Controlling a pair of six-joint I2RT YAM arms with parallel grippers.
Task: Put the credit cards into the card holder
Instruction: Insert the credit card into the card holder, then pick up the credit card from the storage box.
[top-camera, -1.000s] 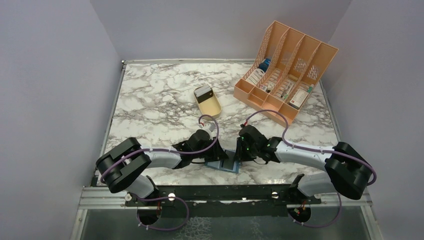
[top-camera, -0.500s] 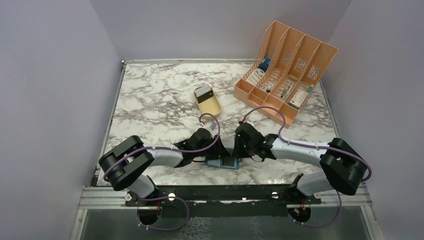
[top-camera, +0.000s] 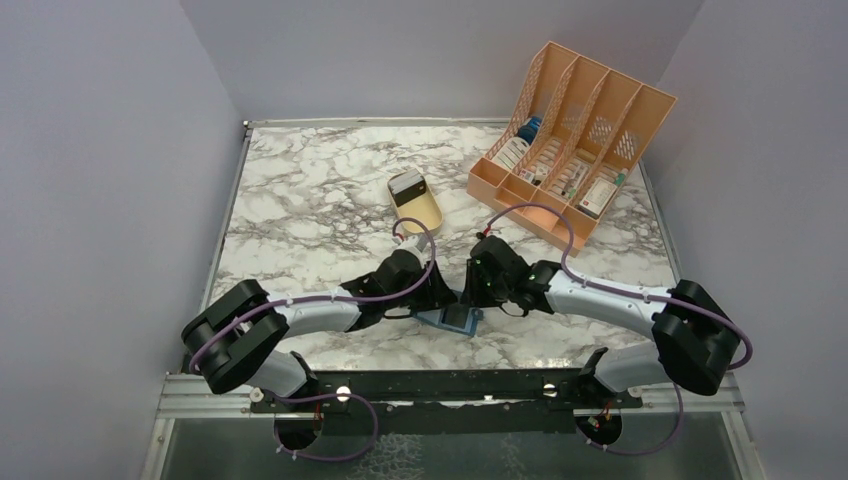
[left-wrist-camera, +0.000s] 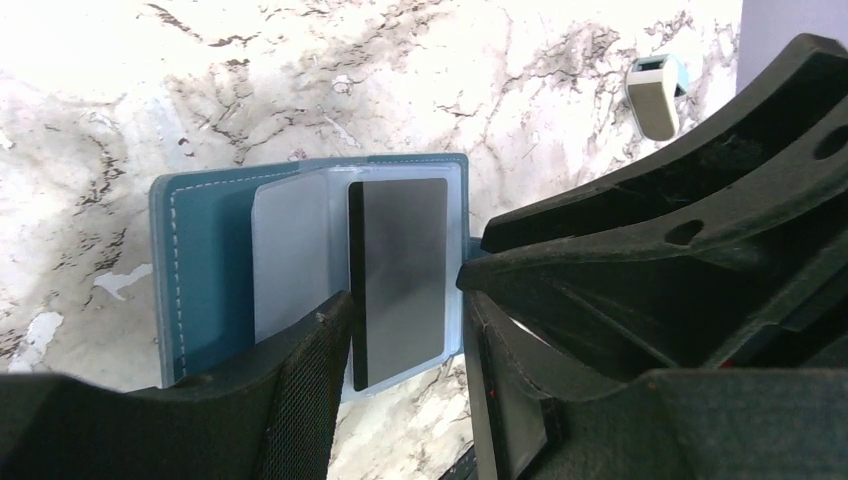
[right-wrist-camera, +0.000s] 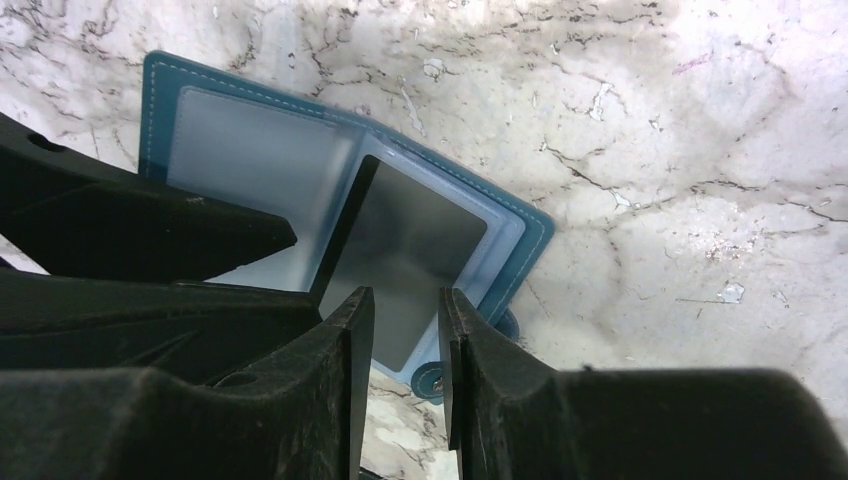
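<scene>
The card holder lies open on the marble near the front edge, between my two grippers. The left wrist view shows its teal back and pale pockets, with one dark credit card lying on its right pocket. The right wrist view shows the same card on the holder. I cannot tell whether the card is tucked inside the pocket. My left gripper hovers open over the card's near end. My right gripper is open with a narrow gap just above the card. Neither holds anything.
A tan oval tray stands behind the grippers, with a pale card-like piece at its far end. An orange slotted file rack with boxes in it stands at the back right. The two gripper heads are almost touching.
Both grippers have risen a little over the card holder. The holder has shifted slightly right and away from the front edge.
</scene>
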